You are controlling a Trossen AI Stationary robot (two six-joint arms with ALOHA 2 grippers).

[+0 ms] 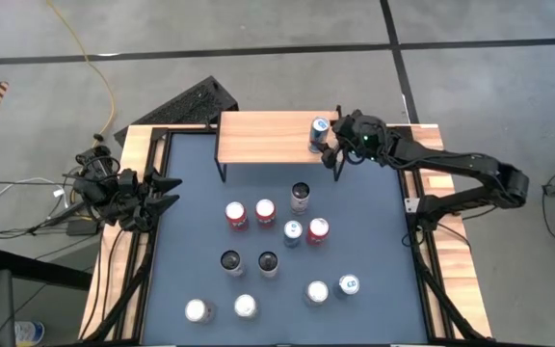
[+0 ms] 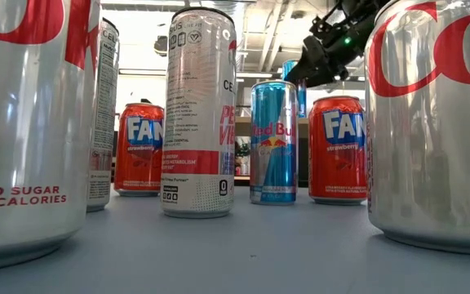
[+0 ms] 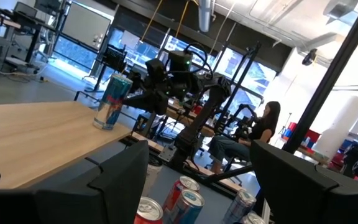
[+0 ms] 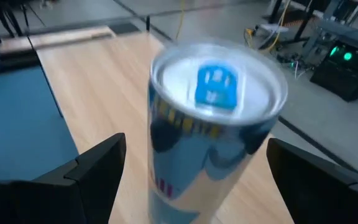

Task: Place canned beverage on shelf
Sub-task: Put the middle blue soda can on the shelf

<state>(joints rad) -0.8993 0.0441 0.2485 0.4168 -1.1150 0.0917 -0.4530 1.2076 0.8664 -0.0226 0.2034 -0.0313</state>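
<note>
The shelf, a low rack with a light wooden top, stands at the far side of the blue mat. A blue-and-silver can stands upright on its base at the shelf's right end; it also shows in the left wrist view. My right gripper is open around this can, coming in from the table's right. One finger stands on each side, with a gap to the can wall. My left gripper waits open at the table's left edge.
Several upright cans stand on the mat in front of the shelf: a tall white one, red ones, and silver ones near the front. A black keyboard-like object lies behind the shelf's left end. A person sits in the room beyond.
</note>
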